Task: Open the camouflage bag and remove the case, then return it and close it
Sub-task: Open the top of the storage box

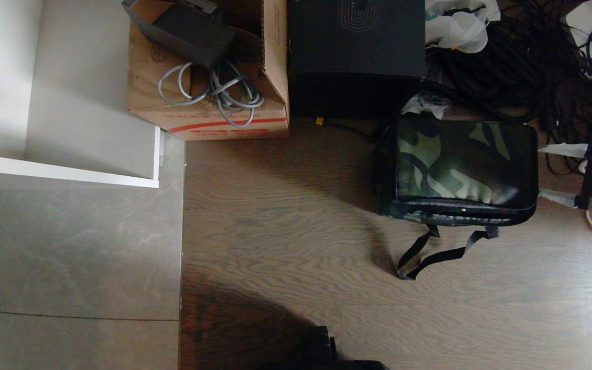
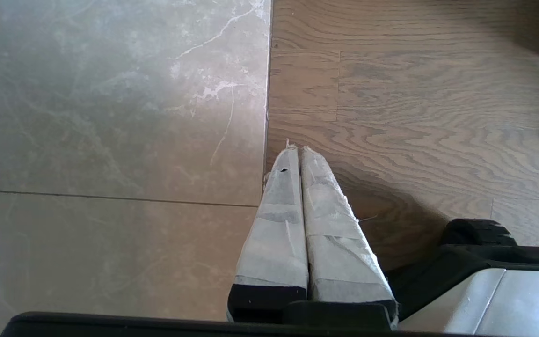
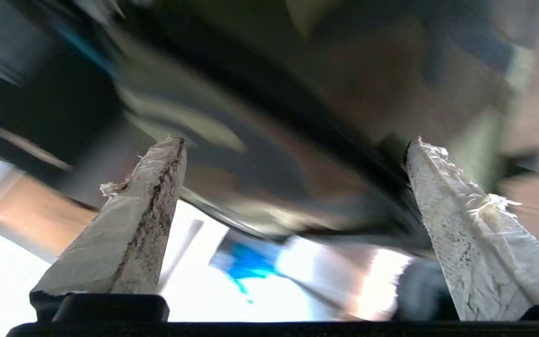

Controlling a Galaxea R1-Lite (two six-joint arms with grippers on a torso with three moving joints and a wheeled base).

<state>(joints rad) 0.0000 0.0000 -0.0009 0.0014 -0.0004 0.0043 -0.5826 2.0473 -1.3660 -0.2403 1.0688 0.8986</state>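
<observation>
The camouflage bag (image 1: 455,164) lies flat on the wooden floor at the right, zipped shut, its black straps (image 1: 429,252) trailing toward me. My right gripper (image 1: 541,172) sits at the bag's right end with its taped fingers (image 1: 563,150) spread open, pointing at the bag, nothing between them. In the right wrist view the right gripper (image 3: 295,141) shows open with the blurred bag (image 3: 325,93) just ahead. My left gripper (image 2: 297,149) hangs parked over the floor seam, fingers pressed shut on nothing. The case is in plain view.
A tall black box (image 1: 356,51) and a cardboard box (image 1: 208,108) holding grey cables stand behind the bag. Tangled black cables (image 1: 522,67) and white plastic (image 1: 458,23) lie at the back right. A white shelf unit (image 1: 65,174) stands at the left. My base (image 1: 327,354) is at the bottom.
</observation>
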